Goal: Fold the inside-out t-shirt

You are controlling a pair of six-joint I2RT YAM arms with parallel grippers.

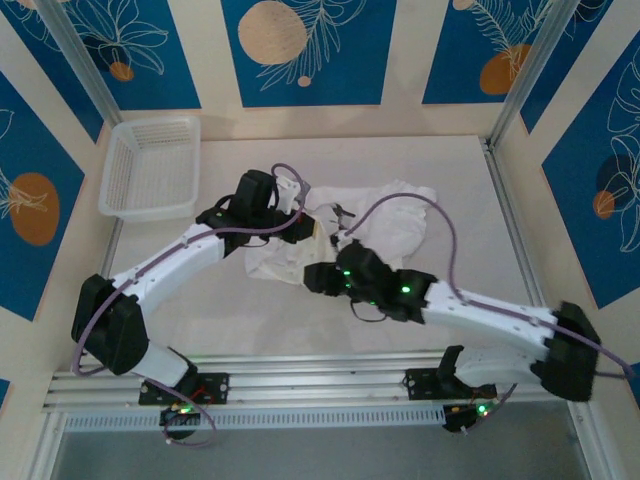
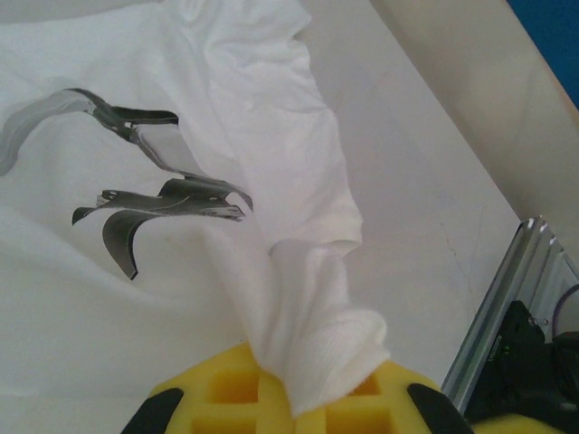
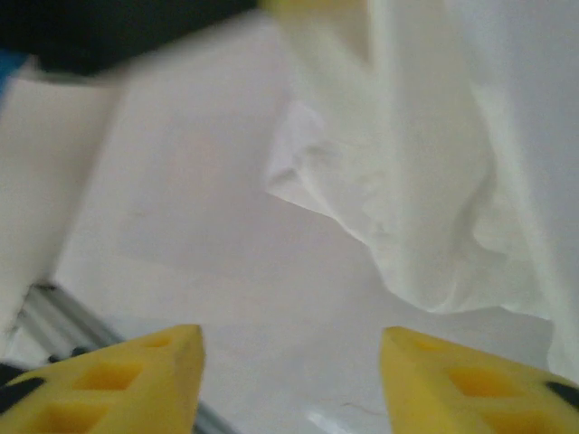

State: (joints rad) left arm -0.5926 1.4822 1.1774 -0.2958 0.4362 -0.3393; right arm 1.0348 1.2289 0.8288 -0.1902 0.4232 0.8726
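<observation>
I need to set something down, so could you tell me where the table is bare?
Bare: the table's near side between the arms, and its right between t-shirt and side rail. Crowded: the centre, with t-shirt and arms; the basket sits far left.

blurry t-shirt (image 3: 425, 181), partly off-frame

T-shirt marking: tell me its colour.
The marking is dark grey to black on the white t-shirt; clearest in the left wrist view.
</observation>
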